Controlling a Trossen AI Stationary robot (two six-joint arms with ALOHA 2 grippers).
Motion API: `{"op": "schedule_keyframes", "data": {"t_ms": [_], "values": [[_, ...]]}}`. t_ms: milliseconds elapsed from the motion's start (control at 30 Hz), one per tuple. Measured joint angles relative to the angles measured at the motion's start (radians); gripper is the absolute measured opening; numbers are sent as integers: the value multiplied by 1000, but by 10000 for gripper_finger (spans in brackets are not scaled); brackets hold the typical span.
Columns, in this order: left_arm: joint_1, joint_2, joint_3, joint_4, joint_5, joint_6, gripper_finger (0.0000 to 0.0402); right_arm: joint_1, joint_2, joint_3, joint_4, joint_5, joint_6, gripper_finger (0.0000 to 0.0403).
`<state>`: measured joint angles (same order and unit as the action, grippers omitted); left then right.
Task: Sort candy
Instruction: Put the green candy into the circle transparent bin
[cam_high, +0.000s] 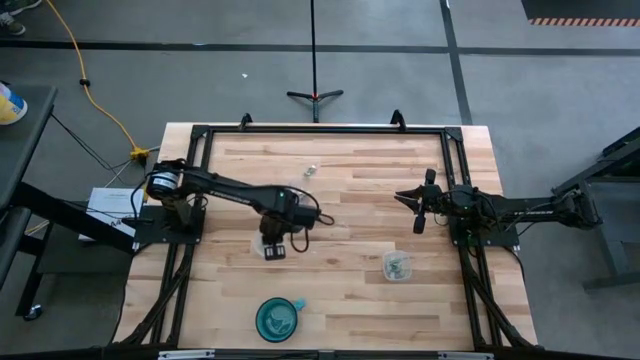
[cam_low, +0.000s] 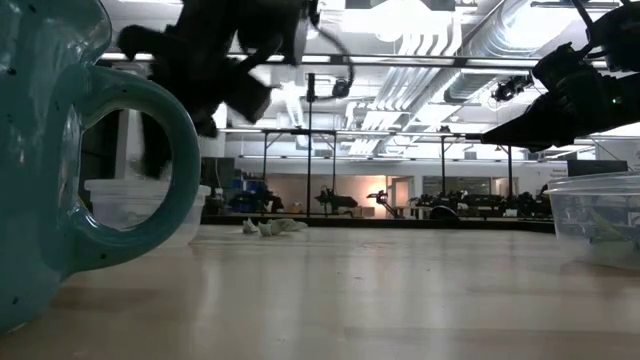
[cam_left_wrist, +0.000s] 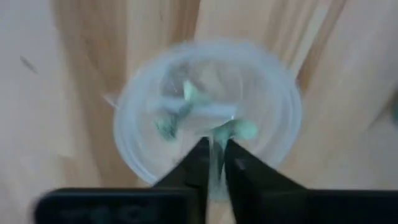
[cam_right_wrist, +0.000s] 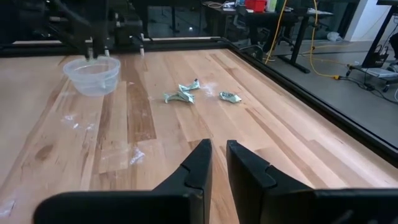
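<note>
My left gripper (cam_high: 275, 247) hangs over a small clear cup (cam_left_wrist: 134, 130) at the table's middle, its fingers pointing down and nearly together. Several pale green and silvery candies (cam_left_wrist: 177, 115) lie in that cup. A few loose candies (cam_right_wrist: 183, 94) rest on the wood farther back (cam_high: 311, 170). A second clear cup (cam_high: 397, 265) holding candy stands on the right. My right gripper (cam_right_wrist: 216, 155) waits shut over the right side (cam_high: 415, 207), touching nothing. My left gripper comes from above, pointing down into the cup's mouth. A thin pale strip of candy wrapper (cam_left_wrist: 216, 163) shows between its fingertips, pinched there. The candy's green part (cam_left_wrist: 241, 130) sticks out at the tips, lifted above the cup's floor. Blur hides more.
A round teal bowl with a handle (cam_high: 278, 318) stands near the table's near edge and fills the low view's left (cam_low: 60, 150). A black frame (cam_high: 320, 128) runs along the table's borders. Bare wood lies between the two cups.
</note>
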<state>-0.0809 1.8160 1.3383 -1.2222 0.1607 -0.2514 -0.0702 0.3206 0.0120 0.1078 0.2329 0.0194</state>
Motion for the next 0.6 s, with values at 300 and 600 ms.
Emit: {"op": "schedule_keyframes", "data": {"t_ms": [300,600], "values": [[90,-3,-65,2,-116,-41,251,0,0,0,0,0,1,46],[214,-43,13,11,-73,104,277,0,0,0,-9,0,6,40]]}}
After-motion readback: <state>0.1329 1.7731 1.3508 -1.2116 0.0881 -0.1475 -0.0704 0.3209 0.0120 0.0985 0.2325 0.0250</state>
